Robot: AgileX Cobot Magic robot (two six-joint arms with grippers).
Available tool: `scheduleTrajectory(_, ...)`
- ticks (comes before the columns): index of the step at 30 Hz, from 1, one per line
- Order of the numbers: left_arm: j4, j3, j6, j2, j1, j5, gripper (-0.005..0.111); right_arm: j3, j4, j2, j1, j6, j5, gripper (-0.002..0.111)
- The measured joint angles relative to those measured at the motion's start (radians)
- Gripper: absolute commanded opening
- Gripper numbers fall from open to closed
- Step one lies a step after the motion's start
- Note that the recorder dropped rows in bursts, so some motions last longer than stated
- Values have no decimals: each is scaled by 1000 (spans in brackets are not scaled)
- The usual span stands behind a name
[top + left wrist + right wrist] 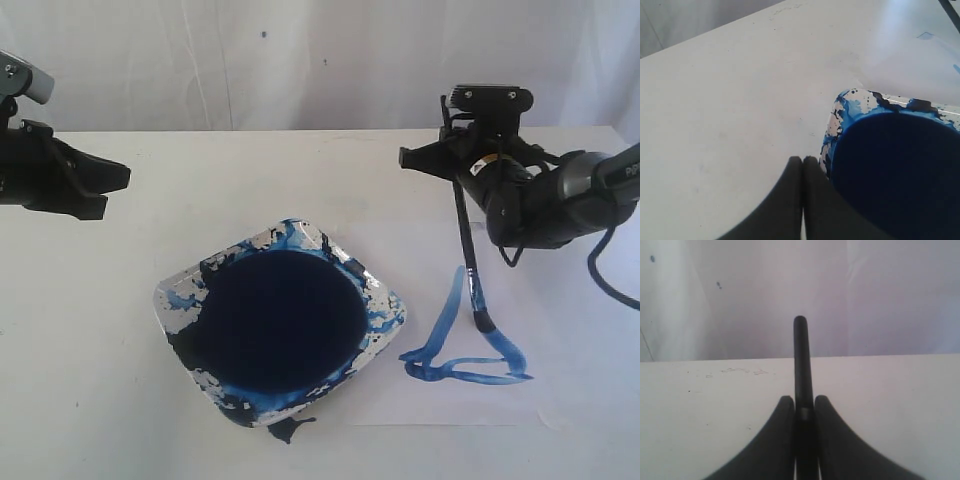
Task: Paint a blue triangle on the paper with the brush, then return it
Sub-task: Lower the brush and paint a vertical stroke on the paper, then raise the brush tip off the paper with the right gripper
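The brush [466, 250] has a black handle and stands nearly upright, with my right gripper [440, 160] shut on its upper part. Its blue-stained tip rests at the right stroke of the blue triangle [462, 352], a streaky outline on the white paper [440, 405]. In the right wrist view the brush handle [800, 355] runs up between the two fingers of the right gripper [801, 402], which press against it. My left gripper [112, 182] hovers at the far left, away from the paper. Its jaws are shut on nothing, and the left gripper [803, 161] is well away from the dish's rim.
A square dish [392, 300], splashed with blue and black, holds a round pool of dark navy paint [278, 325] left of the paper. A paint blot [290, 428] lies on the table below the dish. The dish rim [839, 115] also shows in the left wrist view.
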Motion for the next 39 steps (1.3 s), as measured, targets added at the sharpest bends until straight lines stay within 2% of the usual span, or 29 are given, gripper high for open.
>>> scheduleTrajectory(8,0,0,0,0,0,0,0,-71,-42,76,0,56,-122,1)
scheduleTrajectory(22,0,0,0,0,0,17,0,-146,-46,100,0,63,-209,1)
scheduleTrajectory(29,0,0,0,0,0,30,0,-146,-46,12,0,63,-54,1)
scheduleTrajectory(39,0,0,0,0,0,30,0,-118,-48,-240,0,63,265,0)
